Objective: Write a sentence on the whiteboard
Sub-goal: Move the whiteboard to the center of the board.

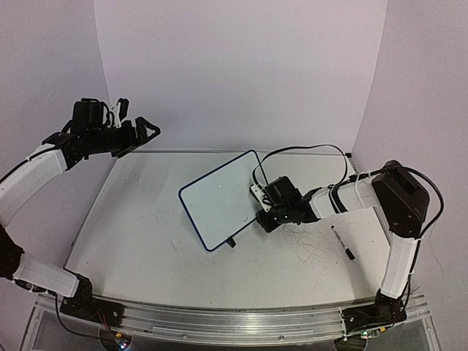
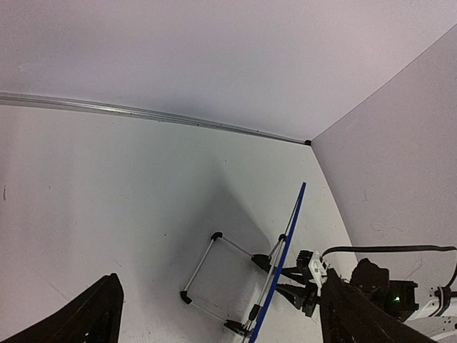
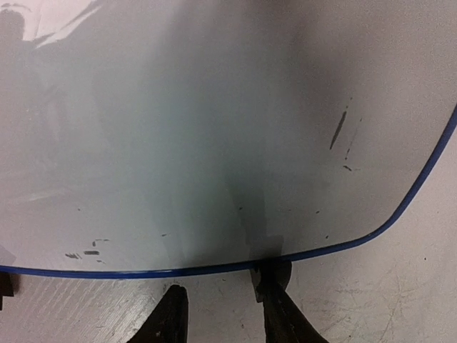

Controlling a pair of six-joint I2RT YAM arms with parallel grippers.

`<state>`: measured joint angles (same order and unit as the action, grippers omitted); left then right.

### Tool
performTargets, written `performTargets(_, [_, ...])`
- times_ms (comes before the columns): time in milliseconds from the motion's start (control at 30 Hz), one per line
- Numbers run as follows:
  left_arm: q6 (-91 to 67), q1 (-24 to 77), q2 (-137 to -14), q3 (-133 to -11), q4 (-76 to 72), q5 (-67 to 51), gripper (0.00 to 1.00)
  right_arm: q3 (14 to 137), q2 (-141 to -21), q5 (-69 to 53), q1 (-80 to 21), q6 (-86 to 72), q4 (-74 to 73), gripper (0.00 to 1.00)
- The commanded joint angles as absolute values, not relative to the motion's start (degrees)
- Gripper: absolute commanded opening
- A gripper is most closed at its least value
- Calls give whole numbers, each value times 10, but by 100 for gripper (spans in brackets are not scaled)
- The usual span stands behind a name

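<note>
White whiteboard (image 1: 219, 201), blue-rimmed (black smudges (image 3: 338, 132)).

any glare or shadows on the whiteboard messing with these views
right wrist: the whiteboard looks soft, with a pale reflection top left and a dark shadow band running down toward the right gripper; left wrist: the board throws a grey shadow on the table; top external: even light, no glare on the board

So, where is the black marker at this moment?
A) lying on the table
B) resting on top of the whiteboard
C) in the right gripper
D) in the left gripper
A: the marker lies flat on the table, to the right of the whiteboard, and nothing holds it.
</note>
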<state>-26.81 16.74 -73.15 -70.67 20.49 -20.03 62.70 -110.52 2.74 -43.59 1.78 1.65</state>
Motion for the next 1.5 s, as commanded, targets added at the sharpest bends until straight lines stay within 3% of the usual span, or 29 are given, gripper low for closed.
performTargets(0, [-257, 171, -717, -709, 185, -213, 96, 646, -1123, 72, -435, 19, 21, 35])
performTargets(133, [-258, 172, -722, -709, 184, -213, 95, 638, -1120, 85, -436, -16, 44, 20])
performTargets(467, [-251, 174, -729, -712, 185, -209, 95, 609, -1114, 75, -436, -37, 81, 6])
performTargets(567, [-249, 174, -735, -714, 185, -210, 95, 602, -1110, 95, -435, -32, 79, 15])
performTargets(667, [-249, 175, -740, -715, 184, -212, 95, 588, -1100, 103, -433, -30, 79, 40])
performTargets(700, [-248, 175, -741, -714, 184, -212, 95, 586, -1100, 99, -432, -27, 78, 43])
performTargets(1000, [-234, 177, -750, -723, 185, -213, 95, 601, -1124, 64, -419, -19, 95, 47])
performTargets(1200, [-228, 177, -747, -723, 185, -212, 96, 642, -1162, 58, -419, -7, 113, 32])
performTargets(1467, [-232, 178, -755, -714, 180, -190, 96, 594, -1132, 56, -423, -32, 166, 9])
